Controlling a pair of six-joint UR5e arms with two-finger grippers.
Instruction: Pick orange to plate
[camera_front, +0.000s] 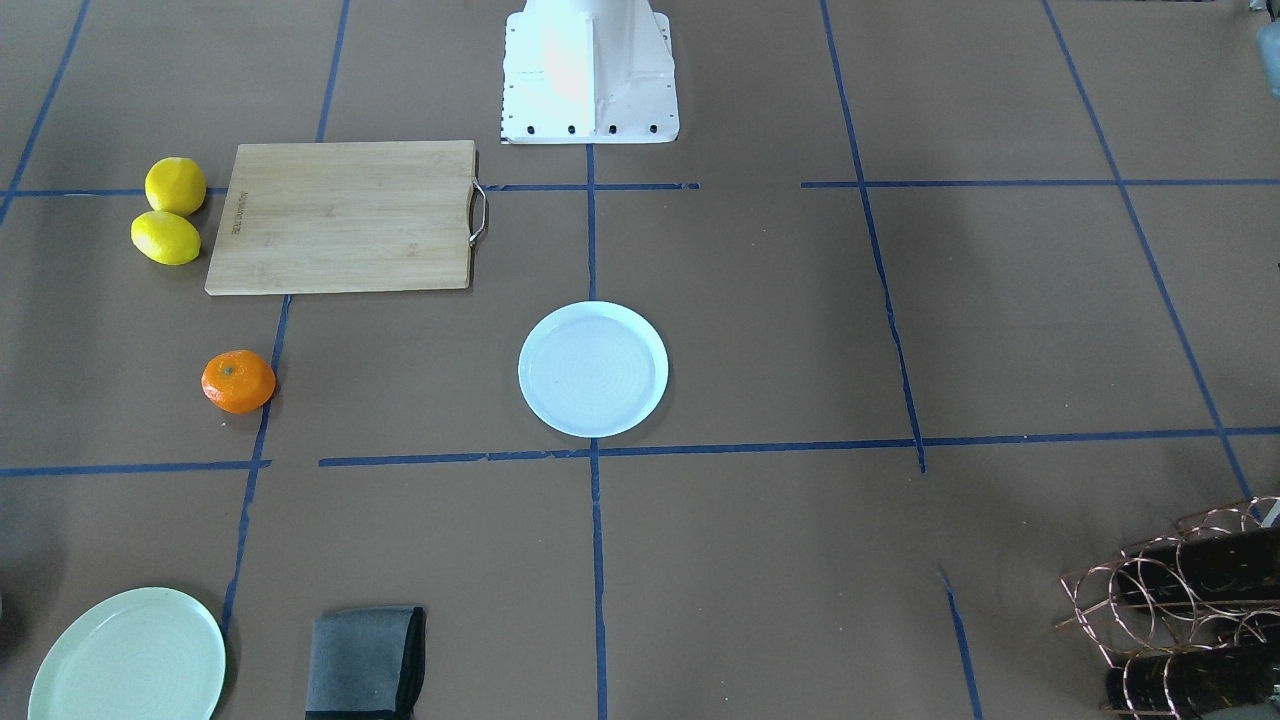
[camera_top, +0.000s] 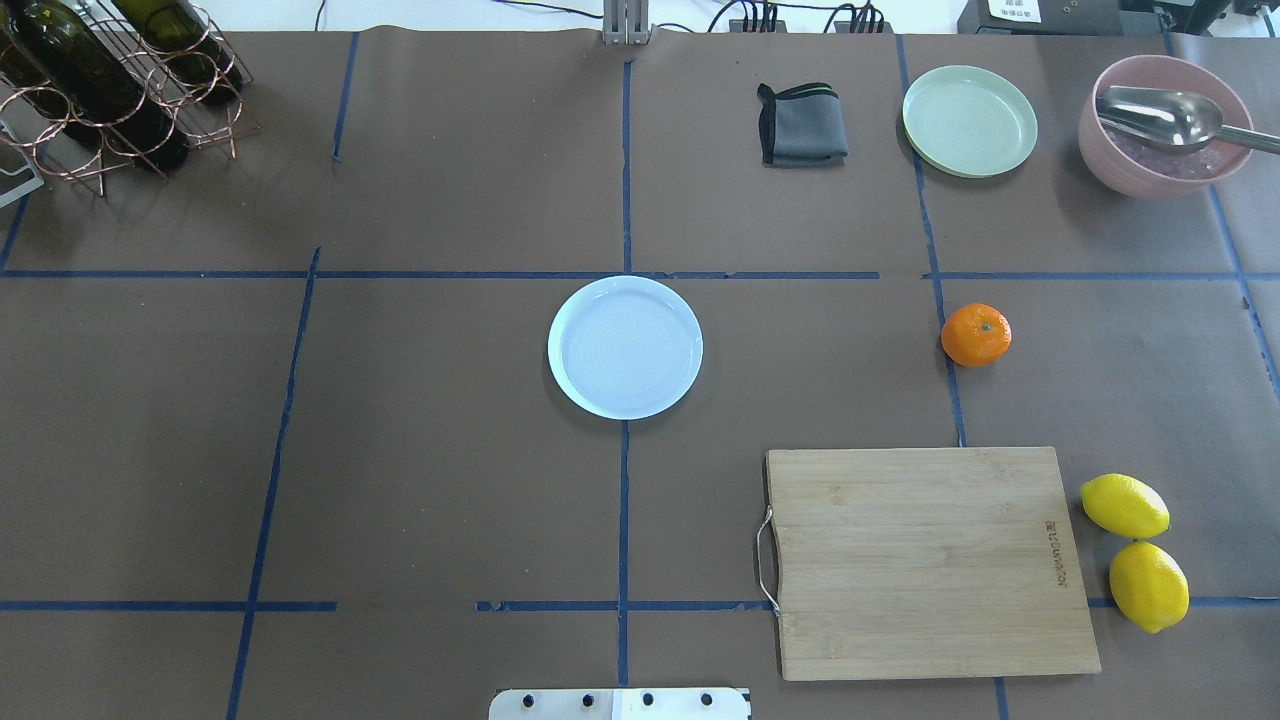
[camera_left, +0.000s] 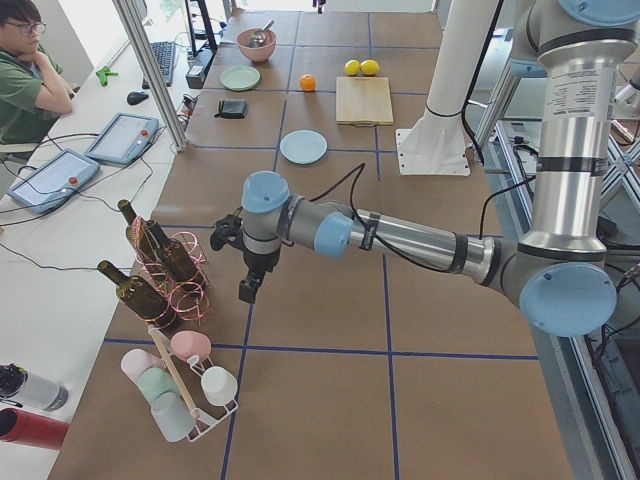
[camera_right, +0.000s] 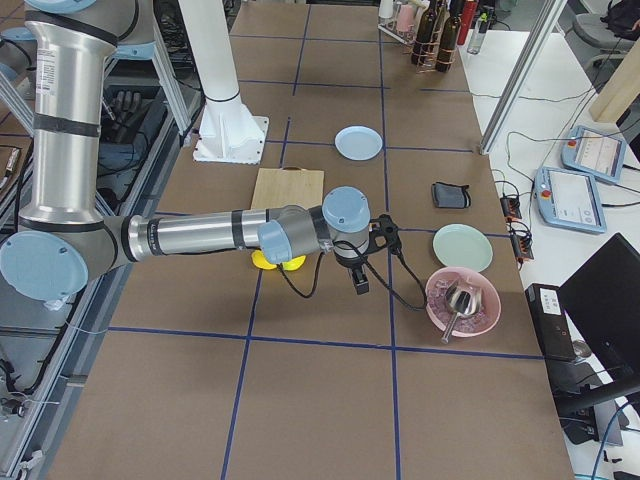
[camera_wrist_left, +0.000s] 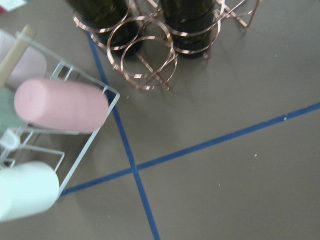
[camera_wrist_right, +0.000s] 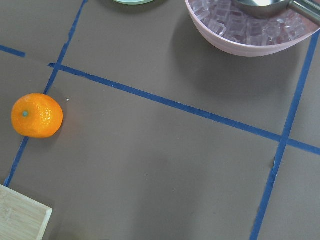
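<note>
The orange (camera_top: 976, 334) rests on the brown table, right of centre in the overhead view, beside a blue tape line. It also lies at the left of the right wrist view (camera_wrist_right: 37, 115). The bluish-white plate (camera_top: 625, 347) sits empty at the table's centre, well apart from the orange (camera_front: 238, 381). My right gripper (camera_right: 360, 285) hangs above the table near the pink bowl and shows in the exterior right view and at the top edge of the exterior left view. My left gripper (camera_left: 248, 290) hangs near the wine rack and shows only in the exterior left view. Both are open.
A wooden cutting board (camera_top: 925, 560) with two lemons (camera_top: 1125, 505) beside it lies close to the orange. At the far right stand a pale green plate (camera_top: 969, 120), a folded grey cloth (camera_top: 803, 125) and a pink bowl (camera_top: 1160, 130) holding ice and a scoop. A wine rack (camera_top: 110, 80) is far left.
</note>
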